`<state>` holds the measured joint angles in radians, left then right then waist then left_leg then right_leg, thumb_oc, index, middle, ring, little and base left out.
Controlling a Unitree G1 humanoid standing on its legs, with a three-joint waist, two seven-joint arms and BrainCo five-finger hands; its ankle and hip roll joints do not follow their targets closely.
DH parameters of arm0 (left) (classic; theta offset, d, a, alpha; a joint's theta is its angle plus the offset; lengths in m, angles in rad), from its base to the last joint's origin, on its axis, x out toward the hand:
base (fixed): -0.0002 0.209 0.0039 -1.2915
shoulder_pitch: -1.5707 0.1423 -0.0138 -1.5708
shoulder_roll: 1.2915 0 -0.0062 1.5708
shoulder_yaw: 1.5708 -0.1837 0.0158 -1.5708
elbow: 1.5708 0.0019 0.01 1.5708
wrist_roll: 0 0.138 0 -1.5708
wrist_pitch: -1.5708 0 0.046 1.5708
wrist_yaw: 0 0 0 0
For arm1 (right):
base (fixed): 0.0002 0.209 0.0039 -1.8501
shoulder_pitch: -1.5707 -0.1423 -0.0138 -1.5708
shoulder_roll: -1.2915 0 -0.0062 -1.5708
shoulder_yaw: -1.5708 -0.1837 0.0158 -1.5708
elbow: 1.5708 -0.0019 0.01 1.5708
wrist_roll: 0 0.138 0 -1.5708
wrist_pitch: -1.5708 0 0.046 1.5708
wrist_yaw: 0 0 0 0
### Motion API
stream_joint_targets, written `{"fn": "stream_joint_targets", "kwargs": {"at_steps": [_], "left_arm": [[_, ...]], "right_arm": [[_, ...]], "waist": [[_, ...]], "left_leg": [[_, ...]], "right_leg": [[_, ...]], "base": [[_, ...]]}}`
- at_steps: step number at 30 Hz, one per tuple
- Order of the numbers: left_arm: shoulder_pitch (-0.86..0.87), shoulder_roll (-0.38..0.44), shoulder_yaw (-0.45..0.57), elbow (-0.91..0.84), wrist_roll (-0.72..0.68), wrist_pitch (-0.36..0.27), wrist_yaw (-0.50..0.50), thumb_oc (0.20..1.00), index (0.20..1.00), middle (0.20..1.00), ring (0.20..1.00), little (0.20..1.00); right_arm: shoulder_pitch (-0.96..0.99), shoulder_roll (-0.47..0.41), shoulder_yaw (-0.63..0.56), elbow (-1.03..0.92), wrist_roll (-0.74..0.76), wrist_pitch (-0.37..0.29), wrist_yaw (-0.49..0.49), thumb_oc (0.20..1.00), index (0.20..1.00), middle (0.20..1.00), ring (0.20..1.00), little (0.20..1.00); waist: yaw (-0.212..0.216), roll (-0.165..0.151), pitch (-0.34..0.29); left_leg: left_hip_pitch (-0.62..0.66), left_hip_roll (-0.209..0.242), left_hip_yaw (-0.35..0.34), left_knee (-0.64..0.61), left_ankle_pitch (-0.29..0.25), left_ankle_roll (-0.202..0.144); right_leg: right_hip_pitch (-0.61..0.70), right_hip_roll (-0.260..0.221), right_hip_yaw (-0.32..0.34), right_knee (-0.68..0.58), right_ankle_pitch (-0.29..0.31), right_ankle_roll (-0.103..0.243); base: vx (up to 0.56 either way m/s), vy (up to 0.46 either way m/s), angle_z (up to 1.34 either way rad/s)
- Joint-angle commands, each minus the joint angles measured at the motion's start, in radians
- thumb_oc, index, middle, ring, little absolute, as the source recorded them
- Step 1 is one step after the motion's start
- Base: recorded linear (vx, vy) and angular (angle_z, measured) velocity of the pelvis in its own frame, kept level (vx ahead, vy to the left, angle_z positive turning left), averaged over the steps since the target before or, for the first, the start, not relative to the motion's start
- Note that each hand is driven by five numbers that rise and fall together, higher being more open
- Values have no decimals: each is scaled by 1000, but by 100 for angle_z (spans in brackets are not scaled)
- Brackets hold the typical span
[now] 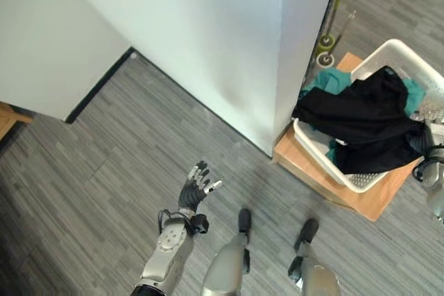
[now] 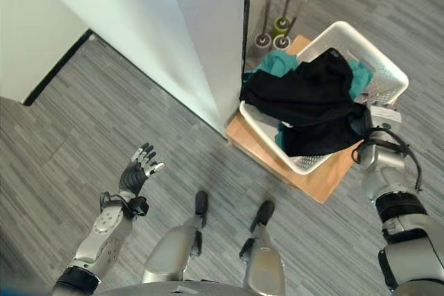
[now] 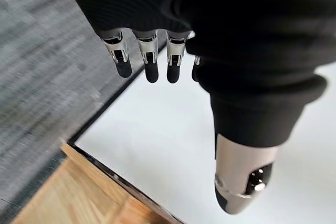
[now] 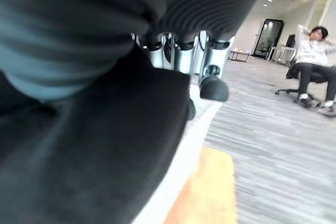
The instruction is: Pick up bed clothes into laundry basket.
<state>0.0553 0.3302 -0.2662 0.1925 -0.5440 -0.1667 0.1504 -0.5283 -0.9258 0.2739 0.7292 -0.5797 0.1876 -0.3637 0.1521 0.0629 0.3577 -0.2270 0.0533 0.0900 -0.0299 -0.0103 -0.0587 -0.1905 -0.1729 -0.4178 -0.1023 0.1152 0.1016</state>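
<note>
A white laundry basket (image 1: 399, 46) stands on a low wooden platform (image 1: 361, 202) at the right, beside a white wall corner. A black garment (image 1: 361, 112) lies heaped in it and spills over the near rim, with teal cloth (image 1: 333, 80) under it. My right hand (image 2: 373, 129) is at the basket's right rim, against the black garment (image 4: 105, 145), which covers most of it. My left hand (image 1: 198, 185) hangs open in the air over the grey floor at the lower left, far from the basket, with straight fingers (image 3: 149, 64) and nothing in it.
The white wall (image 1: 208, 39) juts out in the middle, with a dark skirting line at its foot. Green and grey stands (image 2: 277, 29) sit behind the basket. A wooden edge (image 1: 7, 119) shows at the far left. A person (image 4: 312, 66) sits on a chair in the distance.
</note>
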Motion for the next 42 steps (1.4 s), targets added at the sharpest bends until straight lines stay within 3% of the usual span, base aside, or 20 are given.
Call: {"fn": "stream_joint_targets", "kwargs": {"at_steps": [1, 4, 5, 10, 11, 12, 14, 21, 26, 31, 38, 42], "left_arm": [[-16, 28, -24, -33, 3, -78, -1, 1000, 1000, 1000, 1000, 1000], [-11, 31, -13, -38, 1, -81, 0, 1000, 1000, 1000, 1000, 1000], [-8, 26, -6, -39, -5, -79, 2, 1000, 1000, 1000, 1000, 1000], [-26, 10, 21, -23, 3, -62, 25, 1000, 1000, 1000, 1000, 1000], [-32, 6, 31, -22, 14, -54, 34, 1000, 1000, 1000, 1000, 1000], [-39, -13, 46, -12, 23, -38, 51, 1000, 1000, 1000, 1000, 1000], [-45, -26, 47, -4, 36, -28, 52, 1000, 1000, 1000, 1000, 1000], [-40, -50, 35, -44, 72, -14, 71, 1000, 1000, 1000, 1000, 1000], [-21, -53, 30, -71, 105, -10, 72, 1000, 1000, 1000, 1000, 1000], [10, -67, 8, -55, 109, -26, 78, 1000, 1000, 1000, 1000, 1000], [30, -59, 9, -23, 116, -40, 85, 1000, 1000, 1000, 1000, 1000], [67, -73, 53, -15, 128, -51, 98, 1000, 1000, 1000, 1000, 1000]], "right_arm": [[-159, -146, 71, 42, 31, 5, -64, 200, 200, 200, 200, 200], [-187, -154, 82, 55, 54, 1, -73, 231, 231, 231, 231, 231], [-175, -153, 70, 41, 57, 1, -73, 1000, 1000, 1000, 1000, 1000], [-56, -85, -59, -200, 91, -3, -96, 1000, 1000, 1000, 1000, 1000], [-1, -45, -102, -288, 93, -10, -93, 1000, 1000, 1000, 1000, 1000], [96, 60, -167, -428, 93, -29, -94, 1000, 1000, 1000, 1000, 1000], [200, 148, -209, -529, 84, -53, -62, 1000, 1000, 1000, 1000, 1000], [446, 379, -252, -688, 188, -137, -2, 1000, 1000, 1000, 1000, 1000], [547, 420, -225, -743, 153, -163, 47, 1000, 1000, 1000, 1000, 1000], [602, 470, -177, -689, 215, -212, 46, 1000, 1000, 1000, 1000, 1000], [580, 481, -94, -634, 266, -250, 67, 1000, 1000, 1000, 1000, 1000], [562, 474, -55, -627, 281, -269, 79, 1000, 1000, 1000, 1000, 1000]], "waist": [[30, -24, -16], [32, -24, -16], [32, -23, -15], [25, -20, -26], [17, -20, -35], [-3, -23, -61], [-15, -30, -86], [-57, -36, -187], [-65, -27, -225], [-62, -8, -256], [-19, 3, -255], [15, 28, -246]], "left_leg": [[-72, 67, 25, -57, 148, -97], [-92, 70, 26, -57, 150, -100], [-94, 70, 25, -57, 149, -100], [-53, 67, 23, -57, 130, -93], [-33, 65, 25, -57, 120, -88], [8, 61, 30, -57, 101, -77], [54, 57, 36, -57, 86, -69], [196, 41, 53, -57, 50, -47], [248, 43, 61, -57, 40, -44], [275, 49, 56, -57, 51, -45], [250, 66, 12, -57, 98, -64], [245, 74, -2, -57, 114, -74]], "right_leg": [[-5, -76, 6, 17, -3, 107], [-19, -75, 7, 15, -4, 109], [-21, -74, 7, 15, -7, 108], [20, -75, 8, 15, -20, 108], [37, -76, 11, 15, -25, 109], [71, -76, 18, 15, -31, 108], [111, -76, 20, 15, -38, 107], [239, -79, 23, 28, -62, 103], [284, -76, 27, 38, -83, 98], [322, -59, 28, 38, -102, 88], [325, -9, 34, 38, -131, 57], [338, -3, 17, 15, -132, 57]], "base": [[0, 0, 0], [0, 0, 0], [0, 0, 0], [10, 21, 8], [89, 40, 12], [115, 47, 23], [126, 19, 28], [73, 9, -14], [37, -32, -17], [-31, -61, -7], [-64, -112, 5], [-44, -65, 22]]}}
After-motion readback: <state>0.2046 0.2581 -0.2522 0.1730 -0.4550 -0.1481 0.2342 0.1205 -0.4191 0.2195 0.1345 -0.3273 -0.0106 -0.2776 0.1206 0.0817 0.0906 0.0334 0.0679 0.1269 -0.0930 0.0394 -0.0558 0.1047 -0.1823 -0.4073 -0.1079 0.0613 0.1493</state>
